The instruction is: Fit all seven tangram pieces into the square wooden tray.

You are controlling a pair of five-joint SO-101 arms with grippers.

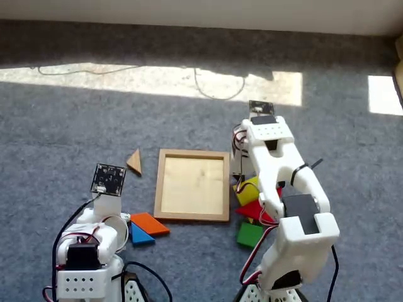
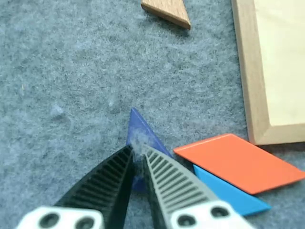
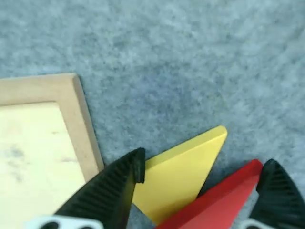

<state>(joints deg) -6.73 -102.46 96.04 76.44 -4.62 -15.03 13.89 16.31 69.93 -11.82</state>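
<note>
Dark blue triangle (image 2: 140,131) lies on the grey carpet (image 1: 75,138) close in front of the left arm, just beneath the left gripper's (image 2: 138,151) closed fingers. Just beside it, a light blue triangle (image 2: 228,193) is partly tucked under an orange parallelogram (image 2: 238,162), whose far corner nearly meets the tray's near corner. On the other side, nearest the right arm's base, sits a green square (image 1: 250,234). Beyond it, the right gripper (image 3: 205,169) hangs with its fingers spread wide over a red piece (image 3: 214,205) and a yellow piece (image 3: 178,176), which touch each other. The square wooden tray (image 2: 250,86) lies flat between the two groups. A wooden triangle (image 2: 167,10) lies farther out, near the tray's far corner on the left arm's side.
</note>
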